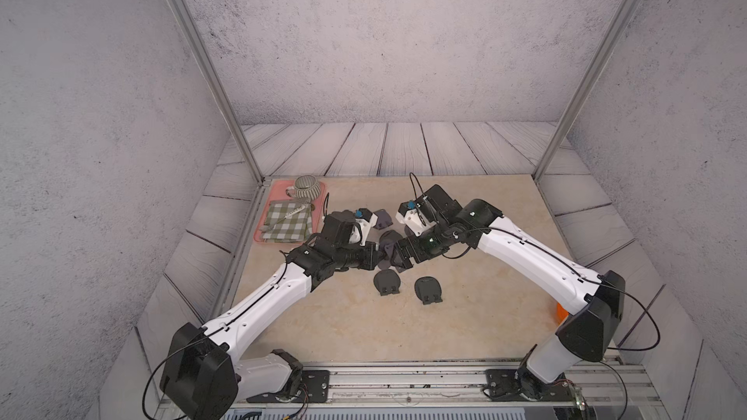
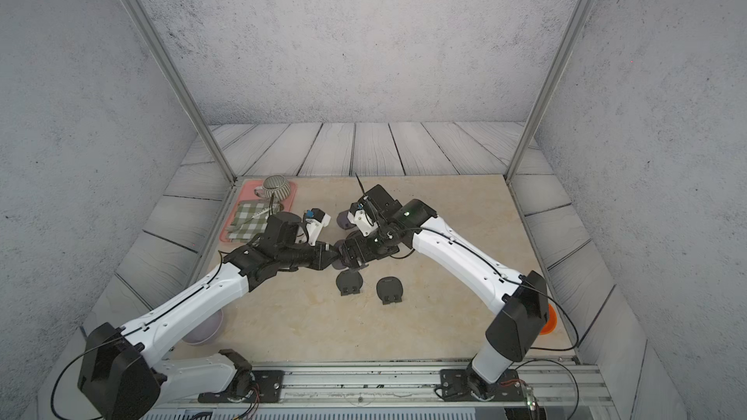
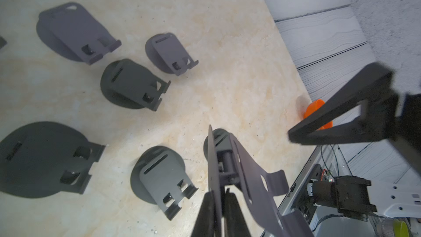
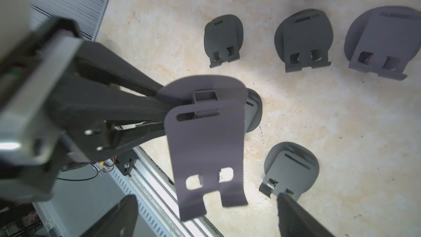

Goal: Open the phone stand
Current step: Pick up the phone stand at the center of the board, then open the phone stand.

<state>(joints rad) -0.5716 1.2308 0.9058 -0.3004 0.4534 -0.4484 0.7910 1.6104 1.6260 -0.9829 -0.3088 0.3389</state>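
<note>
ITEM: phone stand (image 4: 205, 142), dark grey, a round base with a hinged rest plate

LOCATION: held in the air over the middle of the bench (image 1: 465, 317), between the two arms and clear of the surface

CONDITION: the rest plate is swung out from the base at the hinge. In the left wrist view the two parts spread in a plain wedge. The lipped end hangs free

HOLDER: the left end effector (image 3: 219, 196) is narrow, pinched on the edge of the round base, and is the stand's only support

SECOND TOOL: the right end effector (image 4: 206, 196) is wide and holds nothing. Its fingers stand to either side of the plate's lipped end and apart from it

OTHER STOCK: several like stands (image 3: 159, 174) lie on the bench, plates low against their bases, well spaced. Two of them (image 1: 387, 281) sit just below the held one in a top view

STEP IN HAND: judged to be the end of the unfolding. The plate looks spread, though whether the hinge is at its full angle cannot be told

NEXT MOVE CALLS FOR:
- If the angle is short, a fresh pinch on the lipped end and a pull away from the base
- Otherwise, lowering the stand base-down onto a bare patch of bench among the others, level enough that it does not tip, and only then loosening the left grip
</note>
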